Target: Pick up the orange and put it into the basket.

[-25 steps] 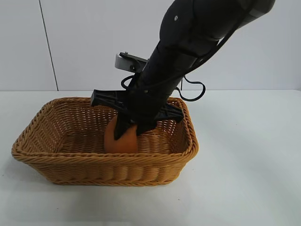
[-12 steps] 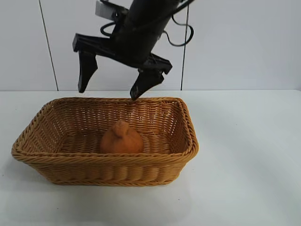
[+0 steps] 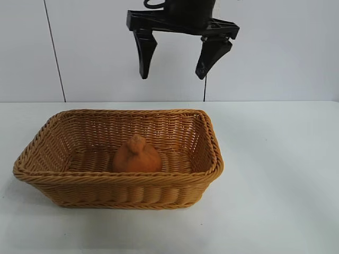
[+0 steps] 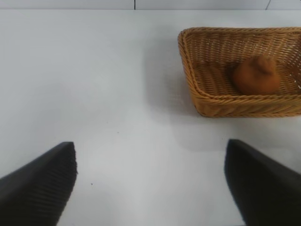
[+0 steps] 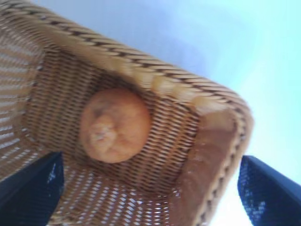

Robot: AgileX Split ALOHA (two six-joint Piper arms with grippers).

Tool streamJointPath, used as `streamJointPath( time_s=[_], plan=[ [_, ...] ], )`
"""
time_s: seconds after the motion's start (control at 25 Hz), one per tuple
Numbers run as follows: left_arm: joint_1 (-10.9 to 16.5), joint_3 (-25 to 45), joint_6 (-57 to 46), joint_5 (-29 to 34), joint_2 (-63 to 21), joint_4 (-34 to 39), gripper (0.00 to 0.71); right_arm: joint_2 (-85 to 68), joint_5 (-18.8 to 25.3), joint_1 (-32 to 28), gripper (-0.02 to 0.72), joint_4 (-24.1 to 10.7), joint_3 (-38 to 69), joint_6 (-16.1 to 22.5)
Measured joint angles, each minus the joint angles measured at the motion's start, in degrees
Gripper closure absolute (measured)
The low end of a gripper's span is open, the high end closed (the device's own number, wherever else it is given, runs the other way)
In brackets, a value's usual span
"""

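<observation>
White wall behind wide-open, empty right claw [image 3: 174, 69]

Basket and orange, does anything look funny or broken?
Nothing stands out. The orange sits inside the basket, which looks whole. The right gripper hangs open above it.

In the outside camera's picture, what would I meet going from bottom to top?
Near braided rim of the golden-brown woven wicker basket → dull orange-brown knobby orange lying inside it → black open right pincer hanging above.
</observation>
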Motion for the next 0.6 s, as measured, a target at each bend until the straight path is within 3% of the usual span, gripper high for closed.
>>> streamJointPath(
  time_s=[0.6],
  plan=[
    [0.0, 0.0, 0.0, 0.0, 0.0, 0.0, 0.098, 0.0, 0.1, -26.1, 0.010, -1.9, 0.0, -2.5]
  ],
)
